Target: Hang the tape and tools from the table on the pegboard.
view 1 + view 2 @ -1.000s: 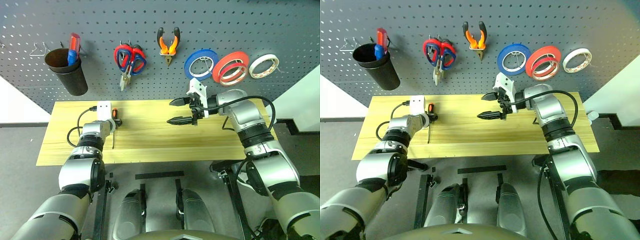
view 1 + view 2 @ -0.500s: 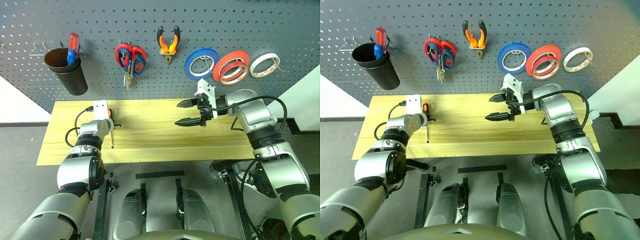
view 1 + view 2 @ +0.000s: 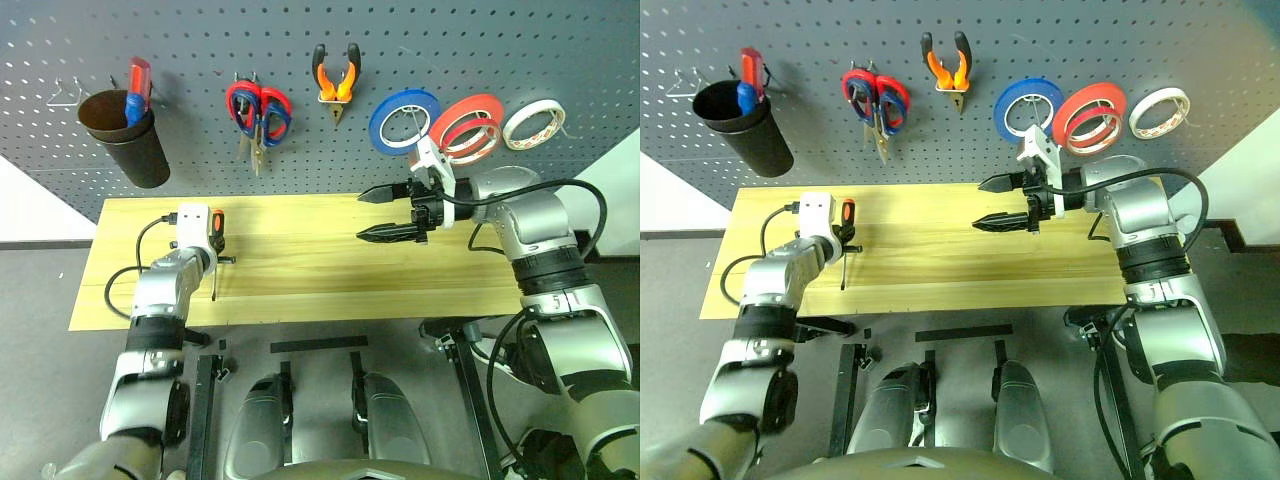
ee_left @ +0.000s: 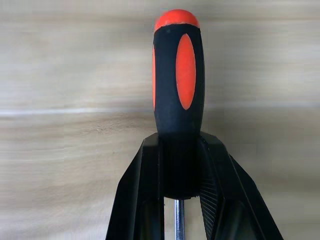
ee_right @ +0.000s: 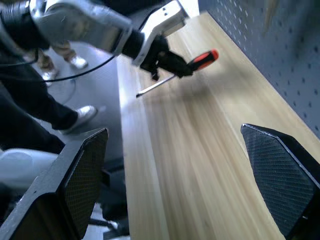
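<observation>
Screwdriver (image 4: 178, 75), rubbery orange-black handle, clamped in left gripper (image 4: 181, 200) jaws, right gripper (image 3: 385, 213) jaws wide

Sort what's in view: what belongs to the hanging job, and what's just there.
Job things: screwdriver in the left gripper, black cup, table, pegboard.

Just there: pliers, white tape, red scissors, blue roll, red roll.

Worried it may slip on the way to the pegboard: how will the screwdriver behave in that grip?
The screwdriver looks stiff and light. The left gripper is shut on the handle's lower end, so it probably won't droop. The round, smooth handle might twist between the fingers if bumped.
</observation>
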Tool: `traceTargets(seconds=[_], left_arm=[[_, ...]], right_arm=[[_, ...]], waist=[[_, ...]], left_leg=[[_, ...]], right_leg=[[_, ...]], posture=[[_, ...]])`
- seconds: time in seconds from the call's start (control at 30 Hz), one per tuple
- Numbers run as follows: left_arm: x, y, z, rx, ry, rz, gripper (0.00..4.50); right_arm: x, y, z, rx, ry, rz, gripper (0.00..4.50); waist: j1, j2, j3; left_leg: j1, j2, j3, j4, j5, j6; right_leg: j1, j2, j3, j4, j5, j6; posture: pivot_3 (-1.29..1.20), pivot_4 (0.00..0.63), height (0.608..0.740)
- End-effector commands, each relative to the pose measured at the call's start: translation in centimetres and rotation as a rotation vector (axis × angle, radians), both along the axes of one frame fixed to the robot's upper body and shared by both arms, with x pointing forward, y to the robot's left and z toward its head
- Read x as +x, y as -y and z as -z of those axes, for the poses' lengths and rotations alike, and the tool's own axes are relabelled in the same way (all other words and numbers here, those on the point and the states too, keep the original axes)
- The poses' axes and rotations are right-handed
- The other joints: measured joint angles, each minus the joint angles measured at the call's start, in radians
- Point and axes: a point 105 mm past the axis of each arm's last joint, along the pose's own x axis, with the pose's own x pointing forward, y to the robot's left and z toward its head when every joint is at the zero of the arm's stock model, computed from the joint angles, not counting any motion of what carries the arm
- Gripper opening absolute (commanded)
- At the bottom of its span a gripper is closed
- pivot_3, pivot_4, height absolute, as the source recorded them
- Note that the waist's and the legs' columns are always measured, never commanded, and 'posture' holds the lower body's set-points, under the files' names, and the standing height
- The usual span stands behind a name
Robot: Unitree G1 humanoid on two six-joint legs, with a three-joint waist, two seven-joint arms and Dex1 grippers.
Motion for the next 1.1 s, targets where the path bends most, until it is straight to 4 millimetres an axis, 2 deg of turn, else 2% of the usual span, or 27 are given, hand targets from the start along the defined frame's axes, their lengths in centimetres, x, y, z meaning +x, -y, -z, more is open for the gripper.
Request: traceTargets(seconds=[0.03, 0.17, 0.27, 0.37, 0.57, 0.87, 1.0, 1.1], left_arm=[[-1.9, 1.6, -3.4, 0.038, 0.166, 0.119, 0.53], [-4.2, 2.3, -5.0, 0.124, 0.3, 0.203, 0.53], [-5.0, 2.6, -6.0, 0.101, 0.377, 0.217, 0.53], [-5.4, 3.3, -9.2, 0.064, 0.519, 0.242, 0.53], [-5.7, 4.0, -15.2, -0.053, 0.77, 0.307, 0.53], [-6.1, 3.4, -18.8, -0.081, 0.958, 0.381, 0.53], [-5.4, 2.4, -20.1, -0.077, 0.984, 0.347, 0.53], [-4.9, 1.5, -22.0, -0.077, 1.039, 0.312, 0.53]], right_arm=[[-0.7, 0.4, -1.9, 0.06, 0.044, -0.023, 4.5], [-1.1, 0.5, -2.9, 0.12, 0.053, -0.035, 4.5], [-1.4, 0.7, -3.2, 0.134, 0.057, -0.038, 4.5], [-1.7, 0.8, -4.2, 0.174, 0.065, -0.036, 4.5], [-2.1, 1.3, -6.6, 0.268, 0.094, -0.021, 4.5], [-2.7, 1.4, -10.0, 0.375, 0.18, -0.022, 4.5], [-2.7, 1.4, -11.3, 0.409, 0.211, -0.019, 4.5], [-2.6, 1.4, -12.3, 0.43, 0.236, -0.018, 4.5]], waist=[[0.004, 0.0, 0.0], [0.01, 0.0, -0.001], [0.019, 0.0, -0.002], [0.027, -0.001, -0.005], [0.031, -0.003, -0.029], [0.029, -0.002, -0.079], [0.029, -0.004, -0.095], [0.03, -0.003, -0.102]], left_leg=[[0.0, 0.0, 0.0, 0.0, 0.0, 0.0], [0.0, 0.0, -0.001, 0.001, 0.0, 0.0], [0.0, 0.0, 0.0, 0.0, 0.0, 0.0], [0.0, 0.0, 0.0, 0.0, 0.0, 0.0], [-0.006, -0.002, 0.0, 0.001, 0.0, 0.0], [-0.007, -0.003, 0.0, 0.001, 0.001, -0.001], [-0.005, -0.003, 0.0, 0.002, 0.001, -0.001], [-0.005, -0.003, 0.0, 0.002, 0.001, -0.001]], right_leg=[[0.001, 0.0, 0.0, -0.002, 0.0, 0.0], [0.003, -0.001, -0.002, -0.005, 0.0, 0.0], [0.003, -0.001, -0.002, -0.006, 0.0, 0.0], [0.002, -0.001, -0.002, -0.006, 0.0, 0.0], [0.001, -0.001, -0.007, -0.008, 0.0, 0.0], [0.002, 0.001, -0.009, -0.009, 0.001, 0.001], [0.003, 0.001, -0.009, -0.008, 0.001, 0.001], [0.003, 0.001, -0.009, -0.009, 0.001, 0.001]], posture=[[0.02, 0.24, 0.732], [0.03, 0.205, 0.732], [0.04, 0.192, 0.732], [0.05, 0.169, 0.732], [0.06, 0.127, 0.732], [0.05, 0.079, 0.732], [0.05, 0.075, 0.732], [0.06, 0.074, 0.732]])
